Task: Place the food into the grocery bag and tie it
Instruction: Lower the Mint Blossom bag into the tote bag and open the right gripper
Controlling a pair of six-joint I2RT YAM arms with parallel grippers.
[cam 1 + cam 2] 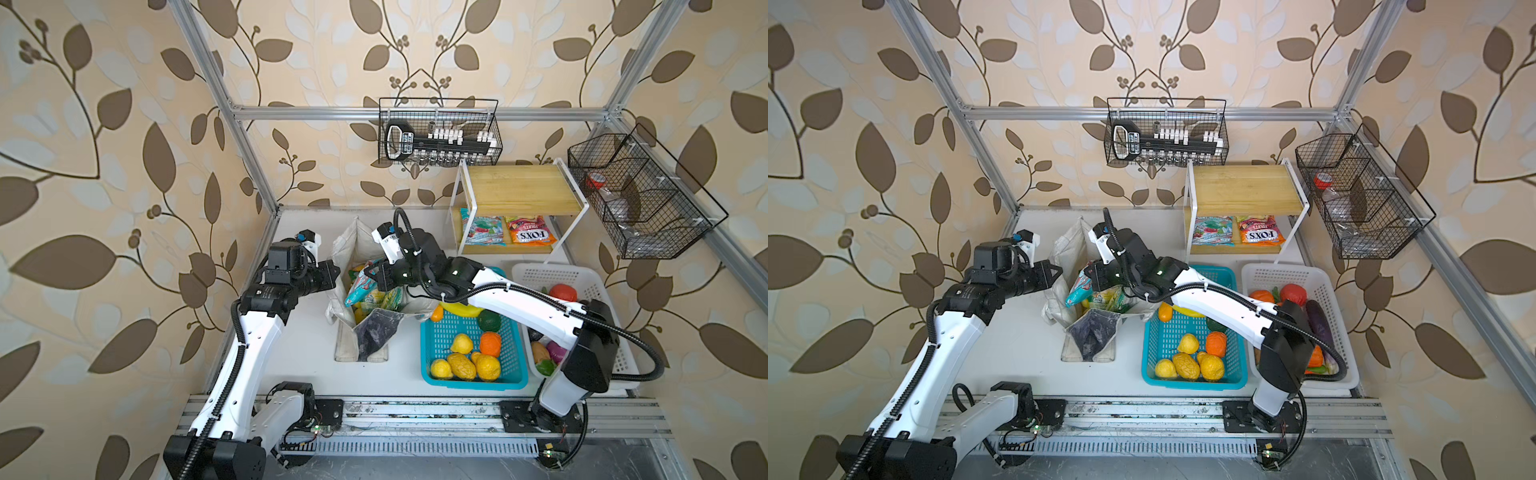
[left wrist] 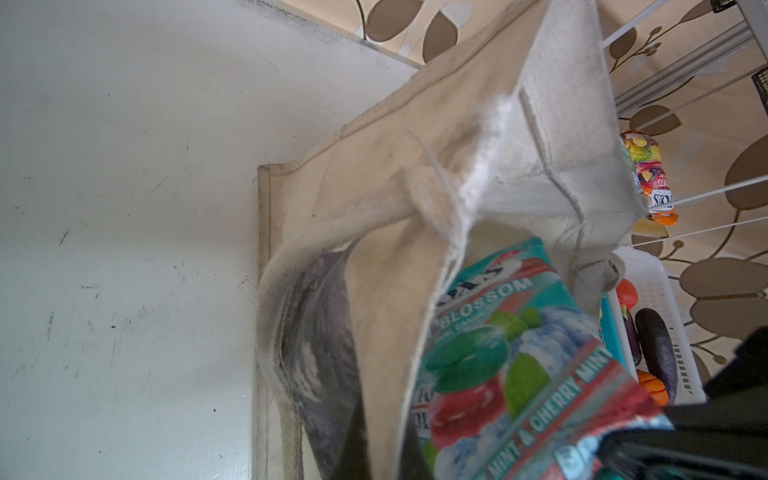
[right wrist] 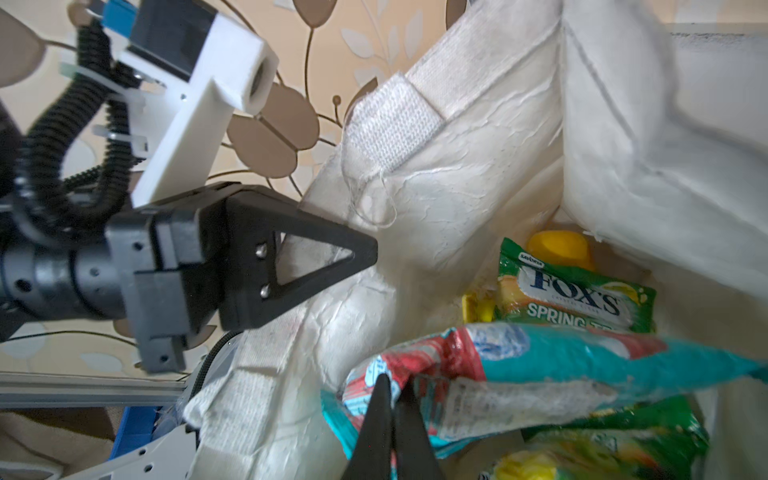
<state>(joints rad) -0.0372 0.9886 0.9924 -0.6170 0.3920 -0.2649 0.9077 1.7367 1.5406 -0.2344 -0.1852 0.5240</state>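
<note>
White tabletop [image 1: 299, 357]: fills the lower centre of both top views and carries everything listed below.

Off-white canvas grocery bag with thick white handles [image 1: 349, 245]: stands just left of frame centre in both top views, mouth open upward. Shows its dark grey-blue marbled print on the wall that sags toward the lower edge.

White plastic basket [image 1: 552, 274]: sits right of centre, partly under the right arm [image 1: 519, 305]. Holds toy vegetables.

Blue plastic basket [image 1: 473, 384]: sits between the grocery bag and the white plastic basket, just beside the bag. Holds yellow toy fruit [image 1: 461, 365] and a round orange [image 1: 490, 344].

White wire rack with wooden top [image 1: 519, 187]: stands at the upper right of the tabletop. Stores two glossy packets [image 1: 505, 232] on its lower level.

Light-blue glossy snack packet printed with red and green sweets [image 3: 582, 357]: spans the bag mouth, above a green snack packet [image 3: 573, 291] and a yellow toy piece [image 3: 557, 247] already inside.

Left gripper [image 3: 368, 254]: meets the bag's left wall in the top views. Keeps jaws pressed together on the canvas near the rim.

Right gripper [image 3: 395, 386]: reaches in from the right, over the bag mouth. Pinches the crimped end of the light-blue snack packet between closed jaws.
</note>
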